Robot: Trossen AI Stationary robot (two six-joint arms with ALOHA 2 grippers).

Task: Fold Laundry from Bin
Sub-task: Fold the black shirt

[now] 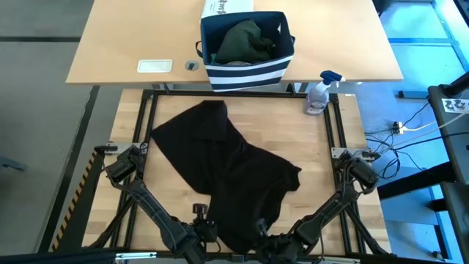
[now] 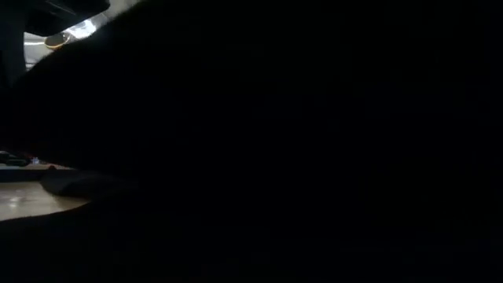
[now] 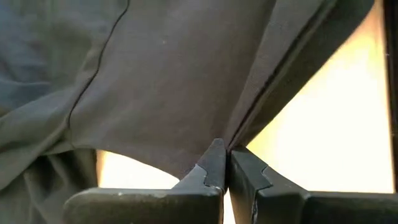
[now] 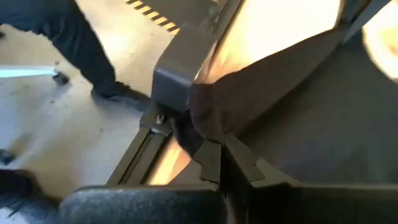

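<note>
A black garment point(image 1: 227, 169) lies spread on the wooden table point(image 1: 330, 191), reaching from far left to the near edge; it also fills the left wrist view point(image 3: 174, 81). At that near edge my left gripper point(image 1: 207, 233) and my right gripper point(image 1: 265, 238) stand close together, each shut on the cloth. The striped bin point(image 1: 248, 70) stands beyond the table's far edge with a dark green garment point(image 1: 245, 40) inside. In the low view the black cloth point(image 2: 299, 149) blocks nearly everything. My left gripper pinches the black garment's near edge point(image 3: 214, 138) between its two fingertips point(image 3: 214, 163), slanting down. From the pinch a crease runs off taut and the cloth is raised there, while its far part lies on the table. My right gripper pinches a bunched bit of the black garment's near edge point(image 4: 211, 127) between its two fingertips point(image 4: 210, 155), slanting down. Several layers seem gathered there. The cloth beside it drapes over the table's frame point(image 4: 171, 78).
A spray bottle point(image 1: 319, 92) stands at the table's far right corner. A white box point(image 1: 227, 7) sits behind the bin and a small white object point(image 1: 154, 66) lies on the far desk. A person's leg and shoe point(image 4: 81, 50) show on the floor beyond the near edge.
</note>
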